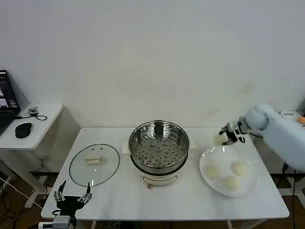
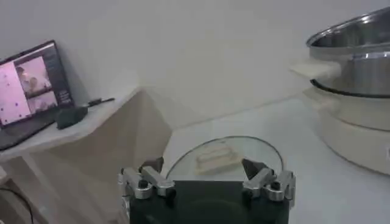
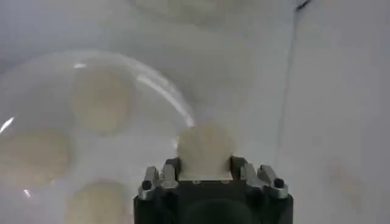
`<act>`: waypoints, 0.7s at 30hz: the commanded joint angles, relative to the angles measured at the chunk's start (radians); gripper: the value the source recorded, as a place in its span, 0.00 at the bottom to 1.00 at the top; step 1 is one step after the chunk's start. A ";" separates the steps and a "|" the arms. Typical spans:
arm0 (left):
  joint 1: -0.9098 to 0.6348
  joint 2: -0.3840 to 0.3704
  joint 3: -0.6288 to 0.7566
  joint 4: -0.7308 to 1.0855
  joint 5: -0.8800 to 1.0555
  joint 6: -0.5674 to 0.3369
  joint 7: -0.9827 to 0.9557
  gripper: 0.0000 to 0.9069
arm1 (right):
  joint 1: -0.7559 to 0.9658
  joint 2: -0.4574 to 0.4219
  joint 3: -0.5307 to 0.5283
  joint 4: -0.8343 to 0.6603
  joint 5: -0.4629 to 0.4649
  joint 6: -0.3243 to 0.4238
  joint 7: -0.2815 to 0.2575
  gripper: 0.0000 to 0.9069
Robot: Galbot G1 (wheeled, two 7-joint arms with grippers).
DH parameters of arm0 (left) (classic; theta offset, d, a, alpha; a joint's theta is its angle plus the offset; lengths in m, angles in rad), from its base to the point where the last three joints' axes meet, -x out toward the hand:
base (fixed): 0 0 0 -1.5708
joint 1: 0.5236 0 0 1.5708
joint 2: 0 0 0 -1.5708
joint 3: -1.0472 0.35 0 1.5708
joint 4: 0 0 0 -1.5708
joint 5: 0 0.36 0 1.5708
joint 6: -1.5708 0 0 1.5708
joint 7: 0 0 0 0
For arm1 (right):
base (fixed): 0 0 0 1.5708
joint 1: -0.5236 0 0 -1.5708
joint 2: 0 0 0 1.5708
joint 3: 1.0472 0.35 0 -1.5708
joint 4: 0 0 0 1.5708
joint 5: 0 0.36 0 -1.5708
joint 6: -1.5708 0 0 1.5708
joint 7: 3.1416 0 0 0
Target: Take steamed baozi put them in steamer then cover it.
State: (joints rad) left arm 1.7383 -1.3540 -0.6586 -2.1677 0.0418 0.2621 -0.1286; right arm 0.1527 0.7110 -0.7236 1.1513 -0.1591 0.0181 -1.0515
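Aloft, smooth round baozi (image 3: 205,149) in right gripper (image 3: 205,171) fingers.

Shiny steel steamer (image 1: 158,147), clear glass lid (image 1: 94,164), smooth matt baozi (image 1: 237,168).

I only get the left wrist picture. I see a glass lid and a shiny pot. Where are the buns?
Observer: Three small cream-white round buns lie on a flat white plate, on the table's right side past the shiny steel steamer pot.
Operator: Is somebody picking one up?
Observer: Yes, the right pincer is shut on a fourth cream-white bun, above the plate's far edge.
Operator: Are there buns inside the pot?
Observer: No, its hole-dotted tray is bare.
Operator: And my pincer?
Observer: The left pincer hangs open at the table's near left corner, near the round clear glass lid.
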 commanded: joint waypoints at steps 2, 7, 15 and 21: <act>0.000 0.000 -0.006 -0.007 -0.002 0.002 0.000 1.00 | 0.368 0.083 -0.215 0.094 0.172 0.000 -0.010 0.61; 0.003 0.002 -0.027 -0.010 -0.006 0.003 0.001 1.00 | 0.438 0.198 -0.286 0.088 0.214 0.020 -0.010 0.61; 0.018 0.016 -0.064 -0.014 -0.043 0.011 0.004 1.00 | 0.410 0.352 -0.375 0.097 0.198 0.139 -0.010 0.60; 0.011 0.016 -0.074 -0.017 -0.053 0.024 0.006 1.00 | 0.375 0.427 -0.422 0.060 0.143 0.237 -0.013 0.64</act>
State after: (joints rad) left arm 1.7496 -1.3387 -0.7223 -2.1835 -0.0020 0.2830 -0.1236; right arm 0.4919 0.9971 -1.0476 1.2306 0.0076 0.1358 -1.0619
